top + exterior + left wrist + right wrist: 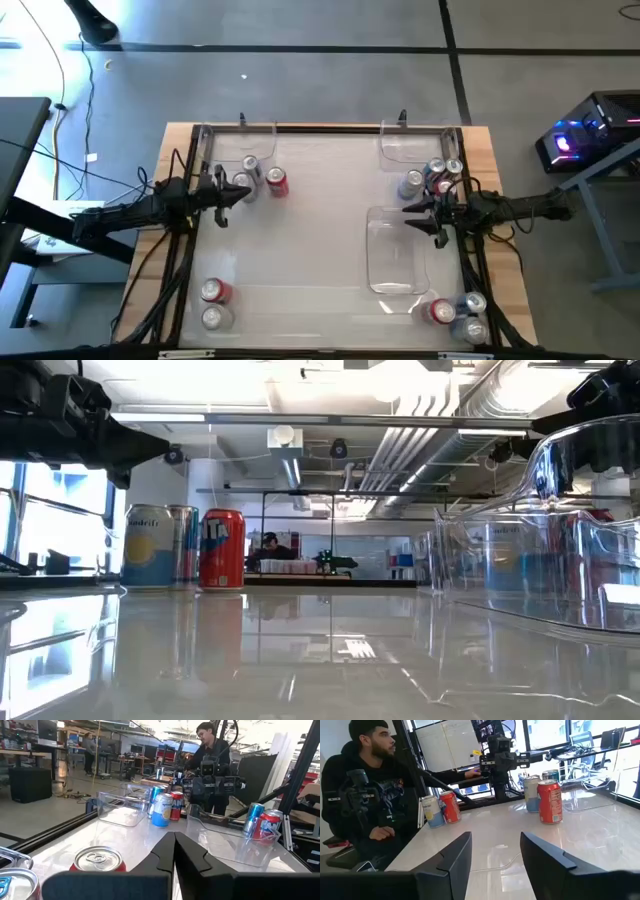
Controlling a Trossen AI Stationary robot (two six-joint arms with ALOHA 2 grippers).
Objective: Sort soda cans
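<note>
A: Where are the arms from where you stand?

B: The left gripper [222,192] hangs at nine o'clock on the table [320,165], fingers pressed together on nothing. Just beside it sit a red can [277,182] and two silver-topped cans [246,177].

A: And the other one?

B: The right gripper [428,215] is at three o'clock, fingers apart and empty, over the edge of a clear bin [396,250].

A: The rest of the soda cans?

B: A cluster [434,178] at two o'clock, right by that gripper. Two cans [214,303] at seven o'clock, three more [458,314] at five o'clock. Two more clear bins [412,143] sit along the twelve o'clock edge.

A: Anyone nearby?

B: A person [367,795] in a dark hoodie sits beside the table.
</note>
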